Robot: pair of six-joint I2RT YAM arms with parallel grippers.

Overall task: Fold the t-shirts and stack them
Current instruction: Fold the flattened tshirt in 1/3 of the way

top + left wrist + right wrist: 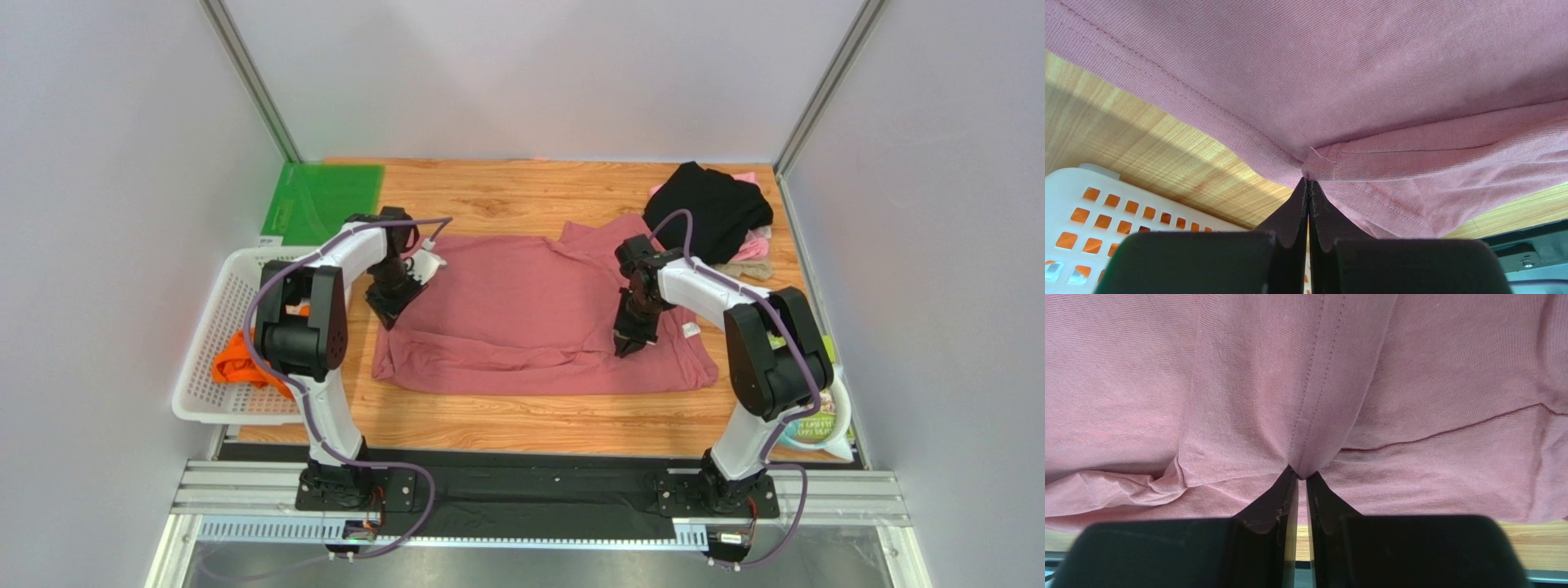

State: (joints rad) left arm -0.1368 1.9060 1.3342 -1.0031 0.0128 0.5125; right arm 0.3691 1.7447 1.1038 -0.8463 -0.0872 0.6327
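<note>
Dusty-rose t-shirt (528,319) lies spread across the middle of the wooden table (515,423), mostly flat, with its far right part bunched toward 1 o'clock. You have both arms on it. Your left gripper (1308,184) sits at the shirt's 9 o'clock edge, jaws pressed together on a stitched hem where the cloth gathers into a small pucker at the fingertips. From the wrist view the fabric is lifted off the wood there, and bare table shows beneath it. Your right gripper (1301,474) is at about 3 o'clock on the shirt, well in from its right edge. Its jaws are clamped on a raised fold with a double-stitched seam running down into the tips, and creases fan out to either side.

At 1 o'clock from the shirt, near the far right corner of the table, the black t-shirt (709,206) lies in a crumpled heap on top of the pale pink t-shirt (751,249), of which only an edge shows. At 9 o'clock, past your left arm, the white basket (202,404) hangs over the table's left side with the orange t-shirt (239,361) bundled inside. A green sheet (325,202) lies flat at 11 o'clock in the far left corner.
</note>
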